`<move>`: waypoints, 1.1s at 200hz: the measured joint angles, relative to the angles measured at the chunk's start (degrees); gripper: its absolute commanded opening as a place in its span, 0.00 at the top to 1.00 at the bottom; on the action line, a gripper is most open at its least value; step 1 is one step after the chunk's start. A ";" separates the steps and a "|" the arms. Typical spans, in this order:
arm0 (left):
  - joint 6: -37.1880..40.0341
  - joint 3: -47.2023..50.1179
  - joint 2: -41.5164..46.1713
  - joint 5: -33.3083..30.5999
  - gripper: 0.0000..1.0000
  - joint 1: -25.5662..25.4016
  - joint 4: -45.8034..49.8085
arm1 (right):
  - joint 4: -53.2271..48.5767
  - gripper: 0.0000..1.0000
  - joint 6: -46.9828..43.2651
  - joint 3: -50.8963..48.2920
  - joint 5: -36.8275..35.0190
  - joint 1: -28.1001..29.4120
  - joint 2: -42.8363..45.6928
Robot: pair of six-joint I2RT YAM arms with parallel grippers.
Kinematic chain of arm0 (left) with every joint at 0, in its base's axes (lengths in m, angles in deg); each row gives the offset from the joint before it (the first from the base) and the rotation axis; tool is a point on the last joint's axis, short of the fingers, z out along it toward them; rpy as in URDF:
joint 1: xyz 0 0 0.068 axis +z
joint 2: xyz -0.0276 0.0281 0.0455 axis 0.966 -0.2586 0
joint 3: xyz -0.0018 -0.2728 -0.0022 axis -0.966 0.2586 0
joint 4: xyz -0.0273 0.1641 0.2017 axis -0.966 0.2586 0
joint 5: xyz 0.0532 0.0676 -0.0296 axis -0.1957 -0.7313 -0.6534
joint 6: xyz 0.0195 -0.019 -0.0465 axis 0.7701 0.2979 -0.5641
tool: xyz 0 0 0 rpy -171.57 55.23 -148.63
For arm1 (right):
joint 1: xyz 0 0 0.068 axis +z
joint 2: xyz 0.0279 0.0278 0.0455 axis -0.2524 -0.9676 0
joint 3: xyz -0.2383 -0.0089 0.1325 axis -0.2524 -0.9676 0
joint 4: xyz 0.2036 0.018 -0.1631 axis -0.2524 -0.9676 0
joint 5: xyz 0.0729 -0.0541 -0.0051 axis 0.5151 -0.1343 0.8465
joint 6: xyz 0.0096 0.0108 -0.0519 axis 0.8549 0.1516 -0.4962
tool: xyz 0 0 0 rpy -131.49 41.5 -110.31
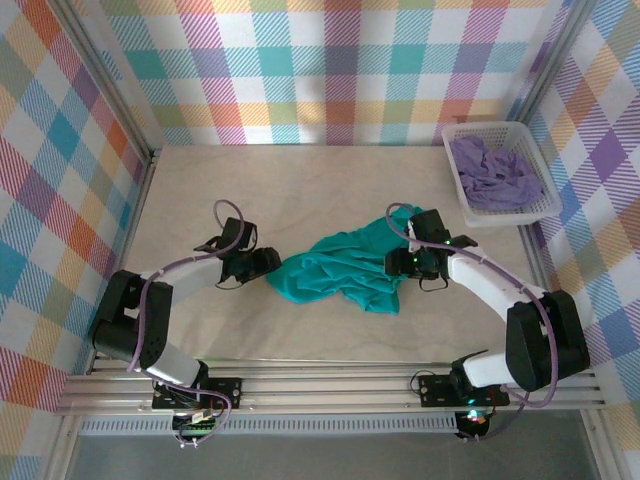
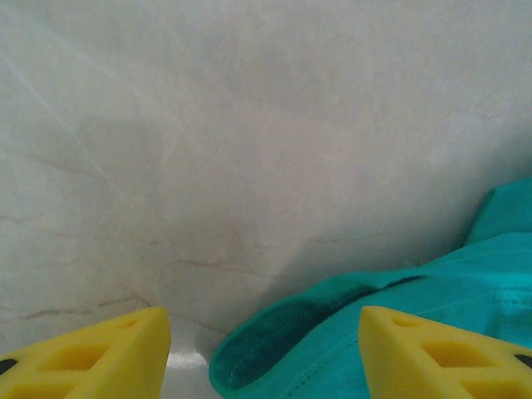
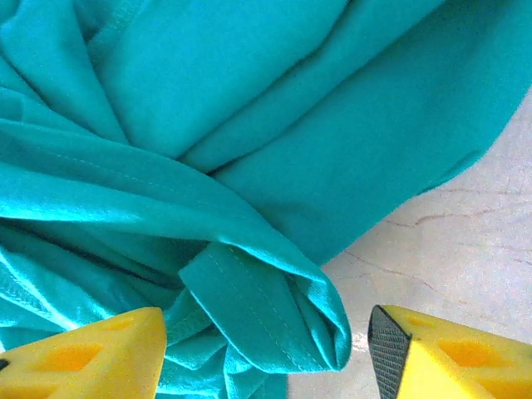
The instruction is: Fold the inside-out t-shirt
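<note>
The inside-out t-shirt (image 1: 340, 272) lies crumpled in a teal-green heap in the middle of the table. My left gripper (image 1: 270, 264) sits at the shirt's left tip, open. In the left wrist view a rolled hem of the t-shirt (image 2: 332, 341) lies on the table between the spread yellow fingers (image 2: 100, 356) of the left gripper (image 2: 264, 359), closer to the right one. My right gripper (image 1: 398, 263) hovers over the shirt's right side, open. A folded, stitched edge of the t-shirt (image 3: 249, 291) rests between the wide-apart fingers (image 3: 453, 359) of the right gripper (image 3: 266, 353).
A white basket (image 1: 476, 134) at the back right holds a lavender-purple garment (image 1: 495, 175). Plaid walls close in the marble-patterned table (image 1: 280, 190) on three sides. Bare tabletop stretches behind and to the left of the shirt.
</note>
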 measured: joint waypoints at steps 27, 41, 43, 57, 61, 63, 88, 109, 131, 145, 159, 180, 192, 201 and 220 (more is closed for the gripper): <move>-0.61 0.42 -1.55 0.98 0.58 -1.01 -1.70 | 0.02 0.39 1.40 -1.09 -0.46 -0.02 -0.09; -1.14 0.74 -2.69 1.79 0.68 -1.22 -3.19 | 0.15 0.47 2.01 -1.40 -0.48 -0.07 -0.70; -1.18 0.74 -2.82 1.75 0.70 -1.25 -3.28 | 0.17 0.48 1.92 -1.40 -0.48 -0.07 -0.87; -1.46 0.98 -3.15 1.70 0.81 -0.98 -3.72 | 0.76 0.59 2.49 -1.40 -0.26 -0.07 -2.01; -1.75 1.11 -3.19 1.68 0.83 -0.98 -3.96 | 0.92 0.62 2.56 -1.40 -0.17 -0.07 -2.25; -1.77 1.14 -3.23 1.64 0.85 -0.98 -4.04 | 1.07 0.63 2.38 -1.40 -0.17 -0.07 -2.36; -1.99 1.38 -4.09 1.90 0.97 -1.29 -6.19 | 2.69 0.89 1.88 -1.44 -0.37 -0.46 -2.58; -1.73 1.38 -3.69 1.73 1.00 -1.33 -7.15 | 3.67 1.00 1.22 -1.20 -0.59 -1.29 -2.27; -1.68 1.16 -0.55 0.20 1.00 -1.27 -6.71 | 3.23 1.00 -0.74 0.61 -1.90 -1.81 0.24; -1.66 -0.11 3.89 -1.77 1.00 -1.18 -5.20 | 2.71 1.00 -2.86 3.87 -2.56 -1.86 3.61; -1.33 -3.26 9.42 -4.79 1.00 -1.14 -3.50 | 2.60 1.00 -5.35 8.68 -2.69 -1.88 7.13; 0.37 -11.37 16.46 -9.31 1.00 -0.98 -1.77 | 3.10 1.00 -9.53 18.53 -2.43 -1.88 11.30; 2.16 -17.66 19.34 -12.11 1.00 -0.79 -1.03 | 3.52 1.00 -12.09 24.65 -2.27 -1.88 12.57; 3.76 -22.60 20.87 -14.23 1.00 -0.72 -0.70 | 3.74 1.00 -14.01 29.22 -2.25 -1.88 13.11; 7.30 -31.98 23.63 -18.40 1.00 -0.61 -0.52 | 4.35 1.00 -17.33 36.74 -2.32 -1.88 14.05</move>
